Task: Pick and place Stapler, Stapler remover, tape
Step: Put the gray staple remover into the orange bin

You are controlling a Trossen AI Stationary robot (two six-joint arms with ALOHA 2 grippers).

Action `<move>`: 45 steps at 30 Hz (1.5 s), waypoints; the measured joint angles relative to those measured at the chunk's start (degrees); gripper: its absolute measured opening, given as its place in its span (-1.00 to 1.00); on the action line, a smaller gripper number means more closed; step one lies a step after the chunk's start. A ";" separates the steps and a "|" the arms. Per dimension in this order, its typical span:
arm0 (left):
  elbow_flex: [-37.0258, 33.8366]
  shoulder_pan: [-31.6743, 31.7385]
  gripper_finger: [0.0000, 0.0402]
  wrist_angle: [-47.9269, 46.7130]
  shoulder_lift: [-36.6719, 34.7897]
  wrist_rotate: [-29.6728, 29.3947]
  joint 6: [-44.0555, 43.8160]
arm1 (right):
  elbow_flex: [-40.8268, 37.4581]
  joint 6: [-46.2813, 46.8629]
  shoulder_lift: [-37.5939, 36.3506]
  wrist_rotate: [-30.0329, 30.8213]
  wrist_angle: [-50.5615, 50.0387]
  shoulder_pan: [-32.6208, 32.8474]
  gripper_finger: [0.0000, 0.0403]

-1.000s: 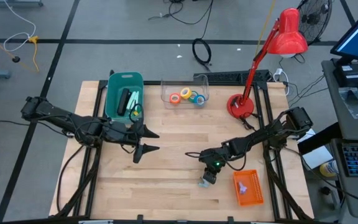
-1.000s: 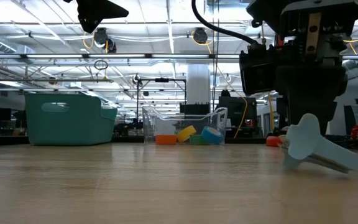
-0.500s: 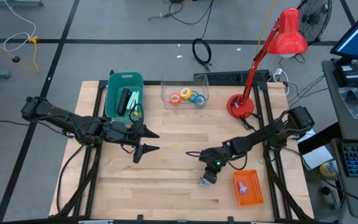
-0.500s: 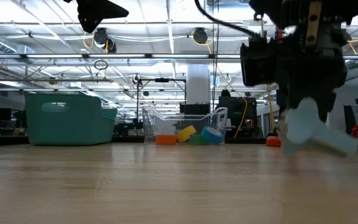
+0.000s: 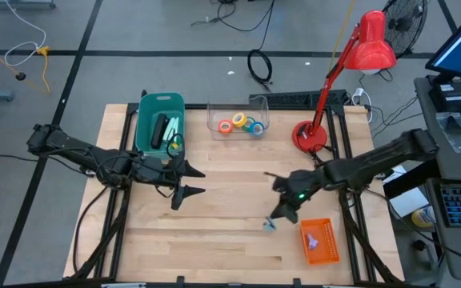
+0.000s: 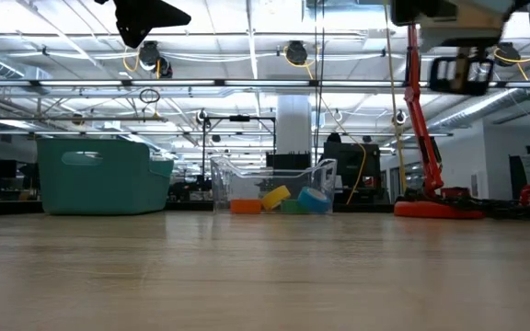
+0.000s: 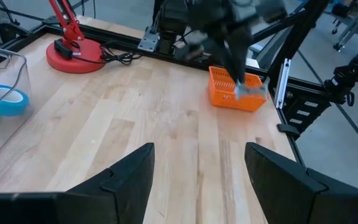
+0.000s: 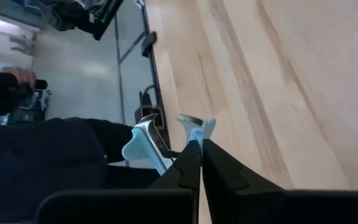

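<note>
Right wrist view shows the right pincer closed tight on the pale-blue stapler remover, a light, stiff, probably slippery tool, best pinched at its plastic wings.

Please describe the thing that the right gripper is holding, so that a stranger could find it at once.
Find the red desk lamp at the table's far right, then the orange tray near the front edge. Just left of that tray, the right gripper is shut on the staple remover: small, pale blue, with metal jaws, held off the table.

Open left claw faces orange basket across table.
</note>
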 joint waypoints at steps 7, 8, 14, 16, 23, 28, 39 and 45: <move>0.02 -0.01 0.26 0.09 0.00 0.00 0.26 | 0.00 7.93 -13.07 2.73 -21.47 5.39 -1.00; 0.02 -0.01 0.26 0.08 0.00 0.00 0.11 | 0.00 9.38 -14.29 2.79 -23.48 6.48 -1.00; 0.02 0.00 0.26 0.09 0.00 0.00 -0.15 | 0.00 17.67 -17.61 3.13 -35.61 13.68 -1.00; 0.02 0.00 0.26 0.07 0.00 0.02 -0.17 | 0.00 20.57 -17.55 4.46 -40.43 16.21 -1.00; 0.02 -0.01 0.26 0.07 0.00 0.02 -0.11 | -3.38 30.43 -15.35 8.39 -42.35 23.12 -1.00; 0.02 -0.01 0.26 0.12 0.00 0.03 0.79 | -7.27 35.15 -12.27 6.92 -35.37 26.32 -1.00; 0.01 -0.34 0.26 3.35 -3.81 6.59 10.10 | -10.10 39.42 -6.86 6.96 -29.79 28.29 -1.00; 0.02 -2.46 0.26 -2.11 -9.26 4.44 10.44 | -10.10 39.98 -5.67 7.12 -29.04 28.26 -0.96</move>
